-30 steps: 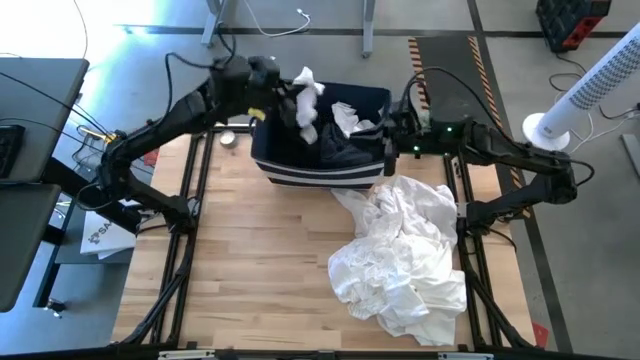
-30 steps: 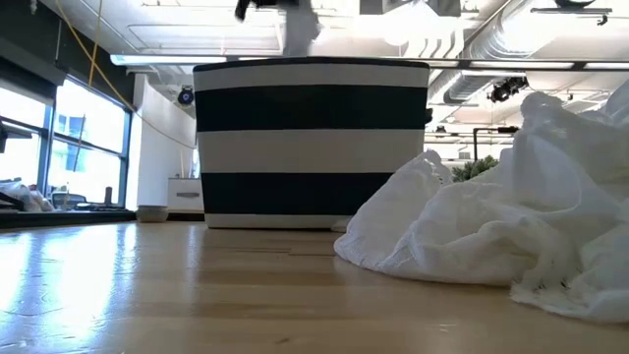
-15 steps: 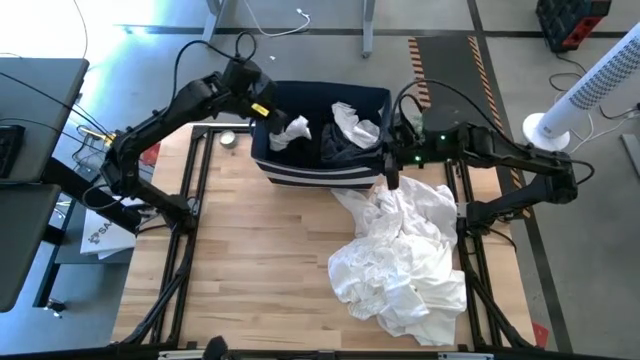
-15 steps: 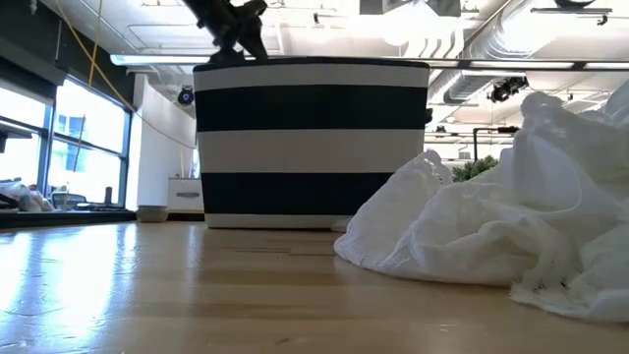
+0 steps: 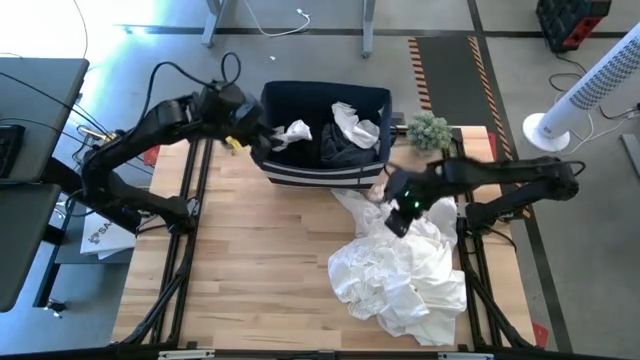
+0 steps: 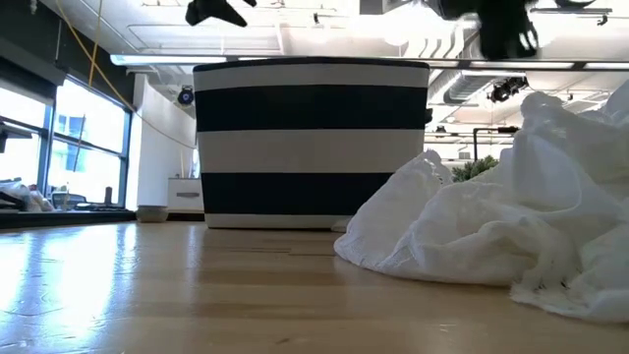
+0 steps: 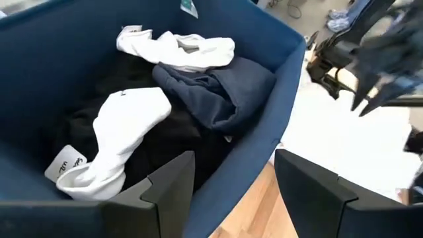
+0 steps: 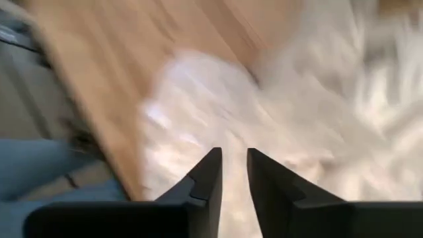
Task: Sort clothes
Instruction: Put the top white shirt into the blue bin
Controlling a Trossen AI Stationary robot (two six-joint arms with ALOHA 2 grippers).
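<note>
Fingers: left gripper (image 7: 232,178) spread and empty over the bin (image 5: 322,172); right gripper (image 5: 398,218), nearly closed, above the white pile (image 5: 405,262), must open to grasp.

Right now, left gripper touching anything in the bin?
Apart. The left wrist view shows the left gripper open and empty at the bin wall, with a clear gap to the white garment lying inside.
</note>
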